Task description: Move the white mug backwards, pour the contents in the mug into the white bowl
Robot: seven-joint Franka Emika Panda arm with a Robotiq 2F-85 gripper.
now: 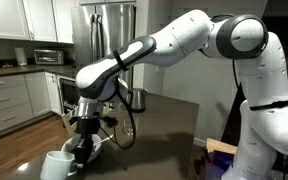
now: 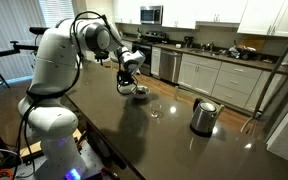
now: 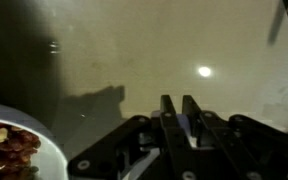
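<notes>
White mug (image 1: 56, 165) sits low and off to one side of my gripper (image 3: 178, 102), and the wrist view shows only parts of it. The two fingers (image 3: 168, 115) are almost pressed together, with the mug's handle held between them. The white bowl (image 3: 6, 150) is just beside the hand, down in the corner of the wrist view, and it has brown bits in it. I think the big worry is the grip. The fingers hold the mug just by its handle, and it could tip and spill onto the dark table (image 2: 114, 140). I must keep the fingers shut for now. The bowl is the next worry. It is so near the hand that a quick swing could hit its rim and throw the bits out. I also have to aim from an exterior view, so I could miss the mug. I cannot tell what is inside the mug.
</notes>
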